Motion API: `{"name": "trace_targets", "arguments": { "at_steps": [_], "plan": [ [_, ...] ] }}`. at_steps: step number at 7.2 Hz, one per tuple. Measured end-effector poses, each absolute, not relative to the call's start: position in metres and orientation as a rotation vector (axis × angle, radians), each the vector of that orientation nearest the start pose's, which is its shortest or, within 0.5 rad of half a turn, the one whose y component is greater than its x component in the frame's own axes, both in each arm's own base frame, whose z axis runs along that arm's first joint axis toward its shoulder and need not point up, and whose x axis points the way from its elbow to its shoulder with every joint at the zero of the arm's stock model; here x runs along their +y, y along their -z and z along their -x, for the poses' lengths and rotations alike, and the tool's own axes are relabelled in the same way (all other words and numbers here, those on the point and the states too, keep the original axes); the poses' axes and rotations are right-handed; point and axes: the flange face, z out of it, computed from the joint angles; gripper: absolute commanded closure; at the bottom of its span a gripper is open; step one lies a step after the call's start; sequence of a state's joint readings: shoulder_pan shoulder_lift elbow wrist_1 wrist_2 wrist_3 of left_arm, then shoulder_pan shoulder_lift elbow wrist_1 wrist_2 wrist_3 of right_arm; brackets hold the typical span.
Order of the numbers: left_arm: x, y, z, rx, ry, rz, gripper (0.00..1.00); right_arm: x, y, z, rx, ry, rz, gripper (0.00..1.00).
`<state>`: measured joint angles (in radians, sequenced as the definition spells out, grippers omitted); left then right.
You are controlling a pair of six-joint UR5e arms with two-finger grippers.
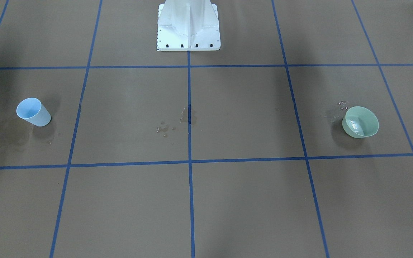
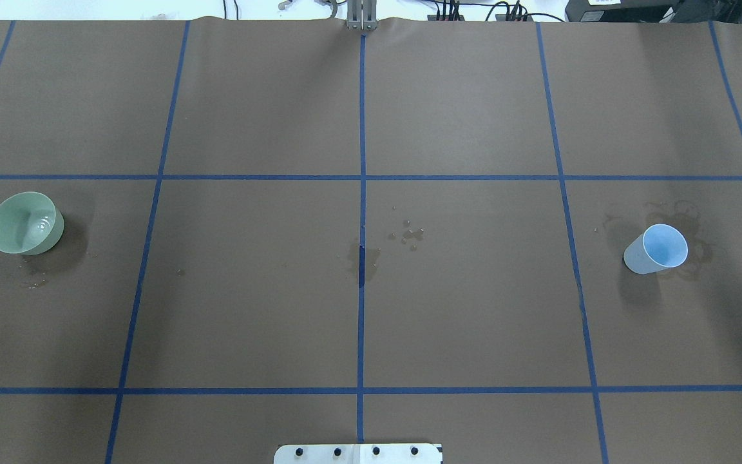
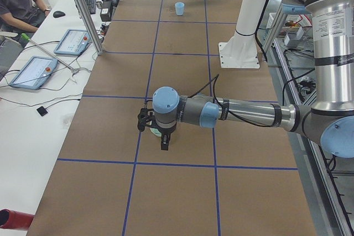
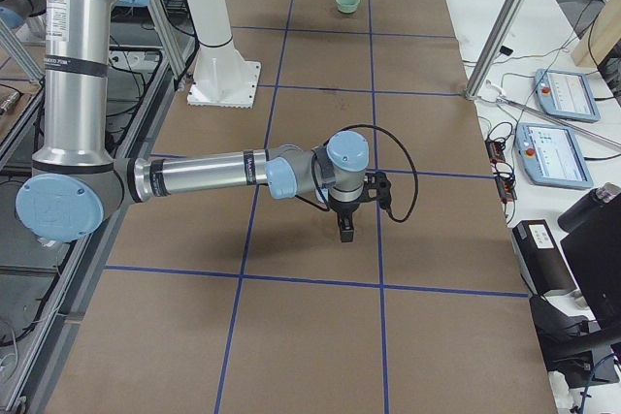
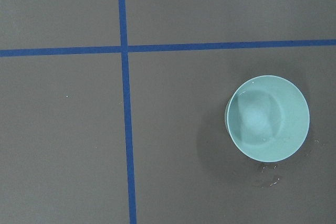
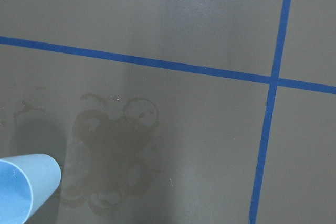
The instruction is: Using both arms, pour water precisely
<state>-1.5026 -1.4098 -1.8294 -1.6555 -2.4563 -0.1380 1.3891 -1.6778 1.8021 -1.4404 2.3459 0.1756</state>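
Note:
A pale green bowl [image 1: 360, 122] [image 2: 25, 223] [image 5: 268, 118] stands upright on the table. A little water [image 2: 41, 227] glints inside it. A light blue cup [image 1: 33, 112] [image 2: 656, 249] [image 6: 23, 184] stands upright at the opposite end. My left gripper [image 3: 160, 139] hangs over the bowl, which is mostly hidden below it. My right gripper [image 4: 346, 228] hangs over the cup's spot and hides the cup in that view. Both grippers show only in the side views, and they are open.
Spilled droplets [image 2: 409, 233] [image 1: 163, 129] lie near the table's centre. Dried water rings [image 6: 113, 150] stain the paper beside the cup. The white pedestal base [image 1: 188, 27] stands at the robot's edge. An operator [image 3: 16, 1] and tablets [image 3: 33, 70] are beside the table.

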Motion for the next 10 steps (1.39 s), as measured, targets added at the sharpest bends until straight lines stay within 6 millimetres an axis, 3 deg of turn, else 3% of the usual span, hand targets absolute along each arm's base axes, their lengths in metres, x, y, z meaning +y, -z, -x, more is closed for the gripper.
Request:
{"name": "trace_targets", "arguments": {
  "at_steps": [6,10],
  "plan": [
    [-0.448,-0.574,0.004,0.869,-0.038,-0.076,0.0,-0.456,-0.586,0.008,-0.801,0.074,-0.096,0.0],
    [-0.448,-0.574,-0.002,0.873,-0.05,-0.072,0.0,-0.458,-0.571,0.01,-0.811,0.017,-0.092,0.0]
  ]
}}
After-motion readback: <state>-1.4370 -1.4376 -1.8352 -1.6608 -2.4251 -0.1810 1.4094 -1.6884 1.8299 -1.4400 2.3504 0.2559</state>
